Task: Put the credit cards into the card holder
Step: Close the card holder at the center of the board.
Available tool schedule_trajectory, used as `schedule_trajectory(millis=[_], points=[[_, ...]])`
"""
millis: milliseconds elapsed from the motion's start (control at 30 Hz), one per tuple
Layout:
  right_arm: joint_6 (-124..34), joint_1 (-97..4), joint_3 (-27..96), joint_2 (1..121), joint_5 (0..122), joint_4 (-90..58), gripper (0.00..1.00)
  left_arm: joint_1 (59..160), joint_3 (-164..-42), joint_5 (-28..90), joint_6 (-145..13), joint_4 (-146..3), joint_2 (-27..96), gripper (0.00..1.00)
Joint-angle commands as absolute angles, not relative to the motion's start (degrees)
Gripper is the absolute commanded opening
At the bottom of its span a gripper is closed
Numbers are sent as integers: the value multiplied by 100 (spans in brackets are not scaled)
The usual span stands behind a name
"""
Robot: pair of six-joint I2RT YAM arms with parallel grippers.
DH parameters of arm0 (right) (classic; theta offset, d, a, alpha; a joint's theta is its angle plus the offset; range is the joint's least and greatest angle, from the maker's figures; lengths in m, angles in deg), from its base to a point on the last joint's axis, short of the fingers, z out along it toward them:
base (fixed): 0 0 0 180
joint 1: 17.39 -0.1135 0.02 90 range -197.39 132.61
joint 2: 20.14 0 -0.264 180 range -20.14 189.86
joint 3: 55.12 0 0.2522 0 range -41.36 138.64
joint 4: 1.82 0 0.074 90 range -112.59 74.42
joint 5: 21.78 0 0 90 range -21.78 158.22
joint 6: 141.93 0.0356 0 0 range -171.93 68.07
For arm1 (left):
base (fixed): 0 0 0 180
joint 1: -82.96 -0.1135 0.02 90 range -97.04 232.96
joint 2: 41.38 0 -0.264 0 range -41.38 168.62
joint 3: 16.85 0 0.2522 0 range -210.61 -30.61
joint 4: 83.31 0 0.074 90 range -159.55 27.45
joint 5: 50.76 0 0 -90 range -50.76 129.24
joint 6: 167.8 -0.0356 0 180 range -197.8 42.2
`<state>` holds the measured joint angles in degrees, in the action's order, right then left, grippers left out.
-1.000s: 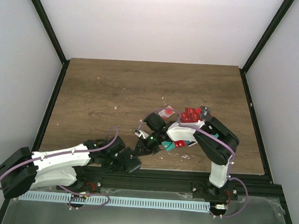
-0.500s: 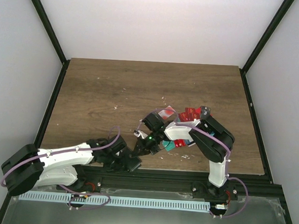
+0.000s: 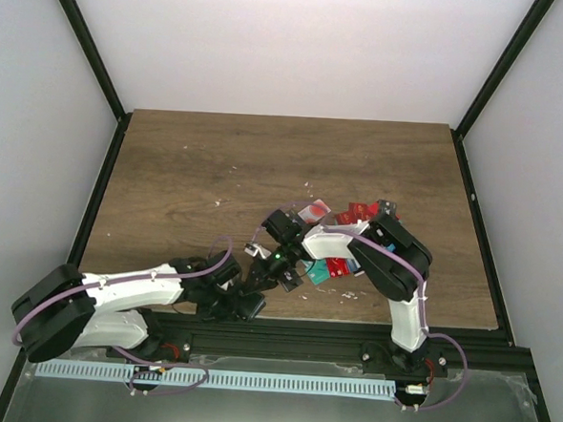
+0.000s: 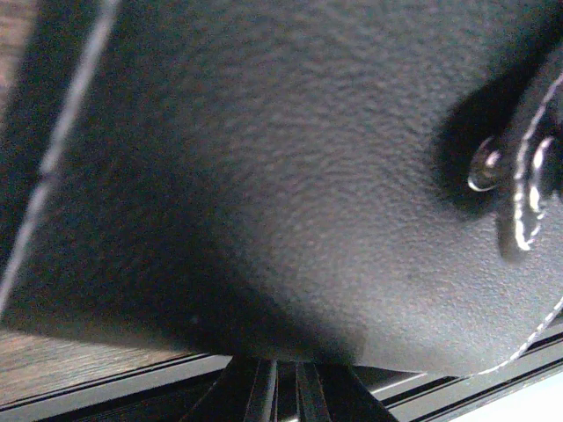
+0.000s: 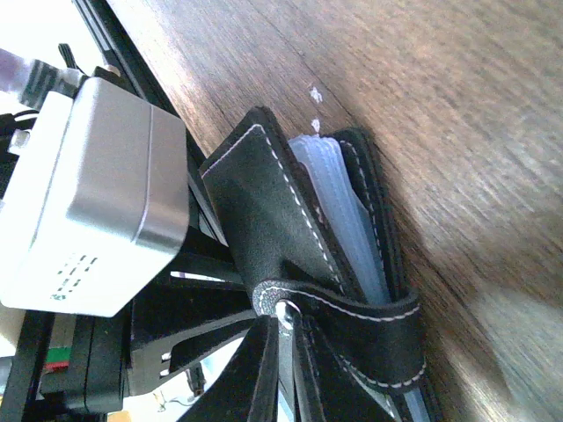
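The card holder (image 5: 264, 220), black leather with white stitching, is held on edge at the table's near edge, its light blue pockets (image 5: 339, 211) showing. My right gripper (image 5: 295, 378) is shut on its snap tab (image 5: 369, 316). The holder's black cover (image 4: 290, 176) fills the left wrist view, with the tab (image 4: 523, 176) at the right. My left gripper (image 4: 281, 391) is closing on the cover's lower edge. From above, the left gripper (image 3: 249, 303) and right gripper (image 3: 276, 273) meet and partly hide the holder. Credit cards lie loose: white-and-red (image 3: 314, 212), red (image 3: 358, 213), teal and red (image 3: 333, 269).
The black rail (image 3: 303, 327) at the table's near edge runs just below both grippers. The left arm's silver wrist camera box (image 5: 97, 202) sits close beside the holder. The right arm's elbow (image 3: 398, 252) hangs over the card pile. Small white specks dot the wood.
The left arm has slid a little right and its jaws have drawn in on the cover. The right wrist has shifted slightly left. The holder stays between both grippers.
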<state>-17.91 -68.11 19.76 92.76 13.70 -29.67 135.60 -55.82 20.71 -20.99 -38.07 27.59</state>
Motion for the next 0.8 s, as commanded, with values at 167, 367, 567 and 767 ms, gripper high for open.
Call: schedule_trajectory(millis=[167, 367, 567, 767], points=[[-2131, -6933, 2411, 9658, 1612, -3683, 8, 13416, -5795, 2293, -2404, -4262, 2911, 9], [-2415, -6941, 2802, 9802, 2223, -4545, 8, 13328, -5807, 2299, -2511, -4284, 2945, 8], [-2359, -7155, 3191, 9953, 2767, -5133, 10, 13318, -5934, 2255, -2728, -4373, 3113, 7], [-2240, -7476, 3749, 10355, 3402, -5864, 9, 13318, -6039, 2243, -2956, -4516, 3384, 4]])
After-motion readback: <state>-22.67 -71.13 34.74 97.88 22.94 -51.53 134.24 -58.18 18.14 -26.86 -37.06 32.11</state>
